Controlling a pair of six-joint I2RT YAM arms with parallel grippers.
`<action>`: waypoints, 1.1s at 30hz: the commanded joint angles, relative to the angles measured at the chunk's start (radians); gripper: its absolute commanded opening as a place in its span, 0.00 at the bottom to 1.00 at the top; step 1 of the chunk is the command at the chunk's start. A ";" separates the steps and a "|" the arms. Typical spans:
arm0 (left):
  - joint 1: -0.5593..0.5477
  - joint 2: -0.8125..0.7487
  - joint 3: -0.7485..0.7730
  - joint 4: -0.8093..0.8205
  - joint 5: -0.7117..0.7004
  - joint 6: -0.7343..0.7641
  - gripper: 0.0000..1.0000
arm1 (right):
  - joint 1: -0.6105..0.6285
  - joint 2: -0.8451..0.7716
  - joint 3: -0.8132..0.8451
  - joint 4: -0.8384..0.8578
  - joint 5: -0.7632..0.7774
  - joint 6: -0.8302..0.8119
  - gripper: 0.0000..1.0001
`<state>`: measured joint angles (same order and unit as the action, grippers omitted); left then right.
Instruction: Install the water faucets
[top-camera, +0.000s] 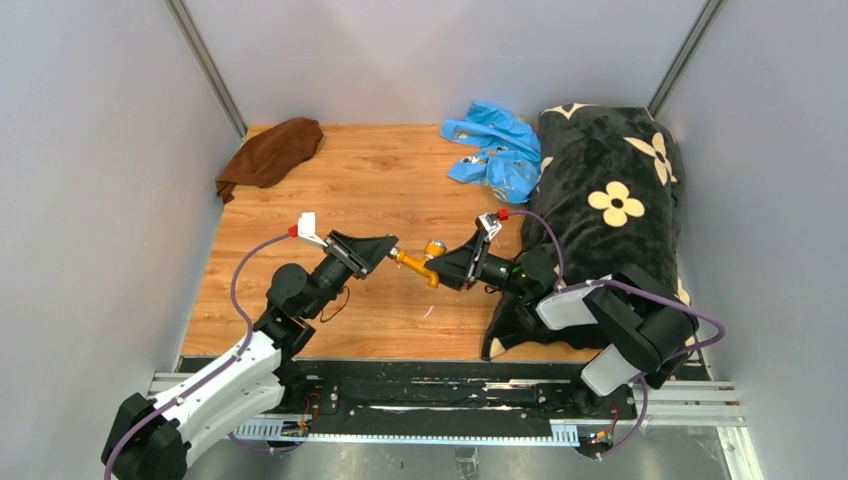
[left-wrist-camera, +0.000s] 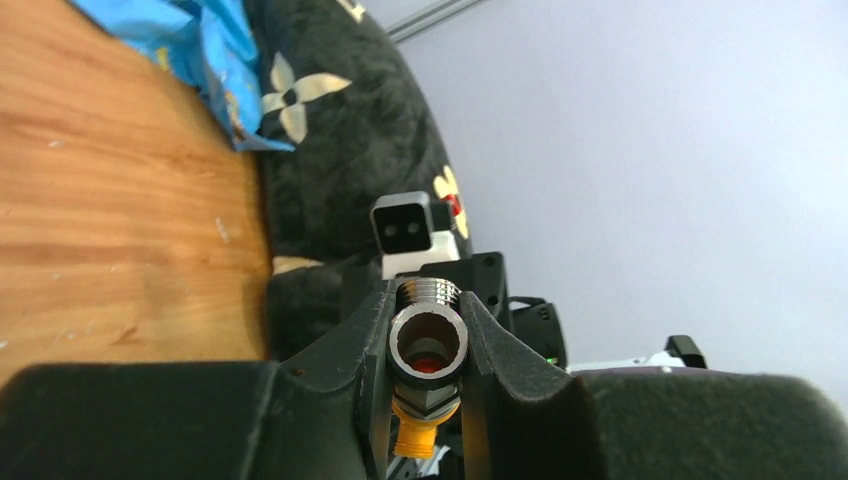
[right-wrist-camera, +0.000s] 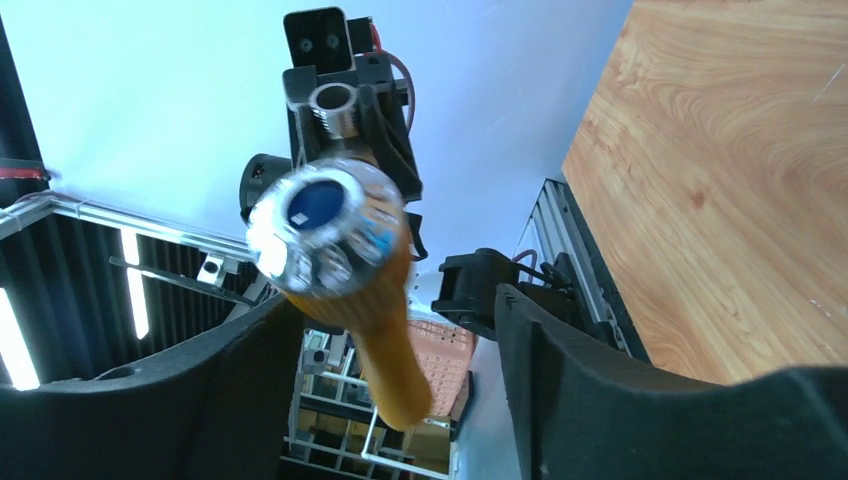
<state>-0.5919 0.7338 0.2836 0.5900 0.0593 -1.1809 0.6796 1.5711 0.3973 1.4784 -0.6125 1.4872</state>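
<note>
My left gripper is shut on the silver-grey straight fitting, held above the wooden table. The brass-orange spout runs from that fitting towards my right gripper. In the right wrist view the spout points its round silver end at the camera and lies between the two spread fingers, close to the left one, with a wide gap on the right. The fitting shows behind it in the left gripper. An orange part hangs below the fitting.
A bright blue plastic bag lies at the back, against a black blanket with cream flowers along the right side. A brown cloth lies at the back left. Grey walls enclose the table; a metal rail runs along the near edge.
</note>
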 joint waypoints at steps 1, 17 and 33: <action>0.000 -0.031 0.046 0.141 -0.011 0.023 0.00 | -0.063 -0.029 -0.055 0.107 -0.046 0.060 0.70; 0.000 0.022 0.330 -0.468 -0.051 0.102 0.00 | -0.192 -0.550 -0.058 -0.835 -0.067 -0.458 0.75; 0.000 0.317 0.809 -1.037 -0.093 0.062 0.00 | 0.118 -0.957 0.230 -1.494 0.602 -1.488 0.78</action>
<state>-0.5915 0.9829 0.9424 -0.2443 -0.0154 -1.1084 0.6586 0.6109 0.5686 0.0170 -0.2184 0.3187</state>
